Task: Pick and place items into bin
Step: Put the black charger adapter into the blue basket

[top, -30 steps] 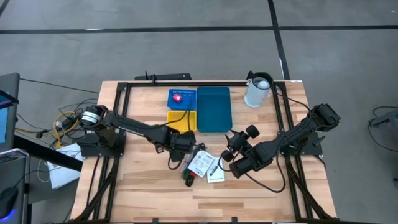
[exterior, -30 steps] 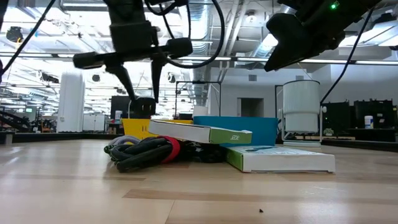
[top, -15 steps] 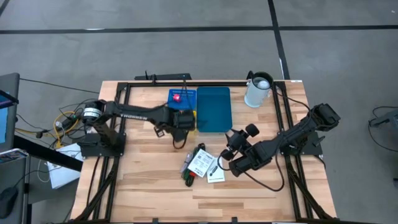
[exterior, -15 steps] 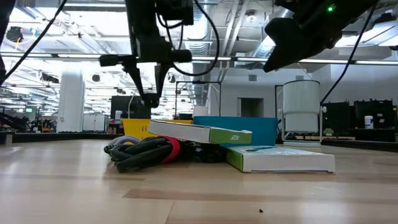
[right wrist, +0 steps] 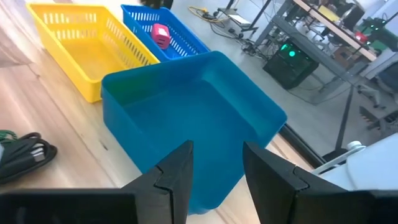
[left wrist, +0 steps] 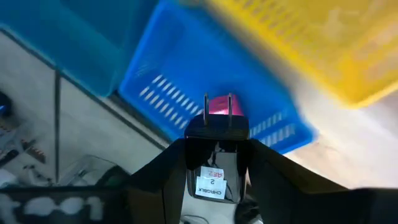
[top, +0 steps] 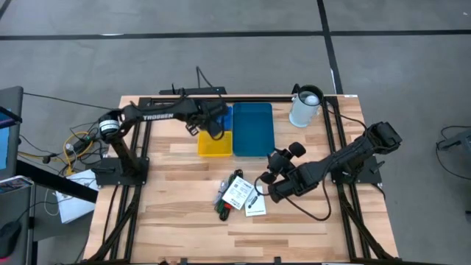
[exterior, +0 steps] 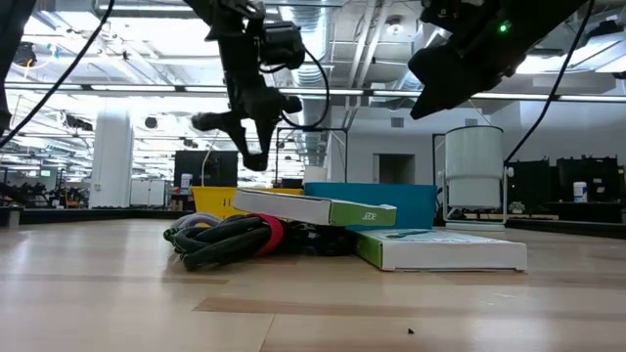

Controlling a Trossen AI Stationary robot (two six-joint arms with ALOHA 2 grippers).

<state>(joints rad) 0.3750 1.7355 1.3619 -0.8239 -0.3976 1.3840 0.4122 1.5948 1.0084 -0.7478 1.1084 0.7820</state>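
The black plastic charger plug with two metal prongs is held in the left pincer. The pincer's dark fingers are clamped on its sides. A moment ago this pincer was low down at the pile of things in the middle of the wooden tabletop. Now the left arm has lifted up and swung to the upper middle of the high view. It hangs over the small blue mesh basket. So one thing is out of the pile and looks about ready to be dropped in. A small pink block already lies in that basket, right under the prongs.

Next to the blue basket sit a yellow mesh basket and a big teal plastic tub. More things wait below them on the tabletop. There are white printed boxes and a bundle of black cable with red and green bits. So there is plenty left to do.

The right pincer has moved only a little. It hovers at the right side of the pile, with its fingers apart and nothing between them.

A white sticker on the plug says "CHRGBLK" with a "2" above it. White letters on the left arm say "TROSSEN". The boxes have printing too, but I cannot read it.
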